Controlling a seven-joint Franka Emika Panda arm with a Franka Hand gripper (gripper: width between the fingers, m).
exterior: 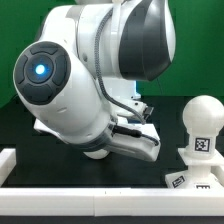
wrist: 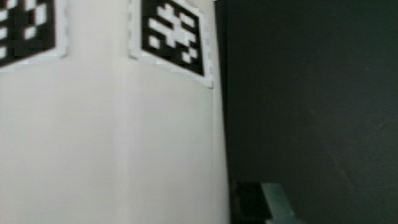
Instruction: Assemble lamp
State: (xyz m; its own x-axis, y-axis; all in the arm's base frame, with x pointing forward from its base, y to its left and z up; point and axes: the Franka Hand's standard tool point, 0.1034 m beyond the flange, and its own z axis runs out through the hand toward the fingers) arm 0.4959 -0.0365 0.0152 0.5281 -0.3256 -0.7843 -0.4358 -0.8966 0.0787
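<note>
My gripper [exterior: 128, 140] hangs low mid-desk; whether its jaws are apart, I cannot tell. The bulb [exterior: 203, 118] stands on the base [exterior: 200, 150] by the desk's exterior-view right edge. I should lift straight, unhurried.

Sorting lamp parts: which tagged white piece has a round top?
The bulb, upright at the exterior view's right: ball head over a tagged neck. The low tagged piece by it looks flat.

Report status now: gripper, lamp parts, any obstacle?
Gripper partly hidden behind arm, state unclear. Bulb upright on base. Tagged white part close before wrist camera.
</note>
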